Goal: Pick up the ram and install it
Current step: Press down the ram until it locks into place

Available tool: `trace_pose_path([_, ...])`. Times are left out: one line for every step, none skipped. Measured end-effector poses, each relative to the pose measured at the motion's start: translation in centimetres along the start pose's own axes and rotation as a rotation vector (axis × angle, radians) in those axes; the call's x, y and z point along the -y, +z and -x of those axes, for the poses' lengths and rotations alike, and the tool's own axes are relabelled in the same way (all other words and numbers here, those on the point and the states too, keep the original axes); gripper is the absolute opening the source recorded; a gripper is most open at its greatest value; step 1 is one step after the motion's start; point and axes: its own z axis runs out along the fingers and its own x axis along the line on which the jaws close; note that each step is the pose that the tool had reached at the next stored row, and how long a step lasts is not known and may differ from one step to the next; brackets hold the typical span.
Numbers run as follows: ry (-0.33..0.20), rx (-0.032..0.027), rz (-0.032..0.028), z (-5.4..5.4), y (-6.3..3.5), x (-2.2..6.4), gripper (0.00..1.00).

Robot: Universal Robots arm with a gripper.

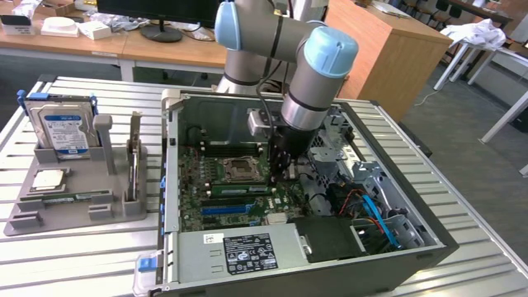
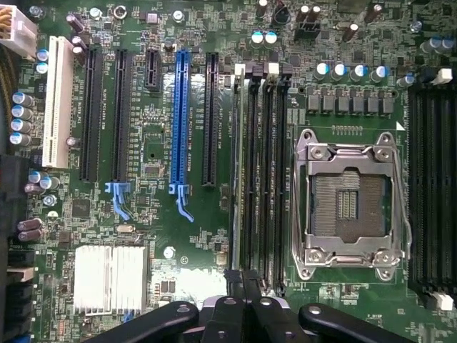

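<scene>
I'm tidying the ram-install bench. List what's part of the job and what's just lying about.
Job: ram, gripper, memory slots.
Lying about: hard drive, processor chip, expansion card, power supply.

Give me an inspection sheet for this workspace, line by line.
surface: slatted metal table carrying an open computer case.
job's things: ram stands edge-on in a slot beside the empty processor socket.
clutter: grey fixture with hard drive, processor chip, upright card.
grippers: hand shut, directly over the ram's end; contact cannot be told.
cables: orange and blue cables inside the case.
surroundings: wooden desks.
</scene>
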Motion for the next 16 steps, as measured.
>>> trace_pose_path([0.0,-0.0002,0.0,0.0,0.02,-0.01,0.1])
trace_pose_path([0.0,-0.0004,0.0001,0.0,0.02,-0.01,0.1])
trace_pose_path([0.0,0.001,-0.0002,0.0,-0.05,-0.01,0.1])
trace_pose_path([0.0,0.0012,-0.0004,0.0,-0.43,-0.03,0.1])
trace_pose_path([0.0,0.0008,-0.0003,0.0,-0.9,-0.06,0.1])
trace_pose_path([0.0,0.0001,-0.0001,0.0,-1.34,-0.09,0.1])
trace_pose_path([0.0,0.0003,-0.0002,0.0,-1.55,-0.1,0.1])
trace_pose_path([0.0,0.0003,-0.0008,0.0,-1.58,-0.21,0.1])
trace_pose_path([0.0,0.0004,-0.0012,0.0,-1.56,-0.53,0.1])
trace_pose_path([0.0,0.0004,-0.002,0.0,-1.54,-0.97,0.1])
trace_pose_path([0.0,0.0002,-0.0024,0.0,-1.52,-1.43,0.1])
trace_pose_path([0.0,0.0001,-0.0027,0.0,-1.5,-1.88,0.1])
trace_pose_path([0.0,0.0,-0.003,0.0,-1.47,-2.32,0.1])
trace_pose_path([0.0,0.0001,-0.0033,0.0,-1.44,-2.78,0.1])
trace_pose_path([0.0,0.0003,-0.0037,0.0,-1.4,-3.22,0.1])
trace_pose_path([0.0,0.0003,-0.0039,0.0,-1.36,-3.71,0.1])
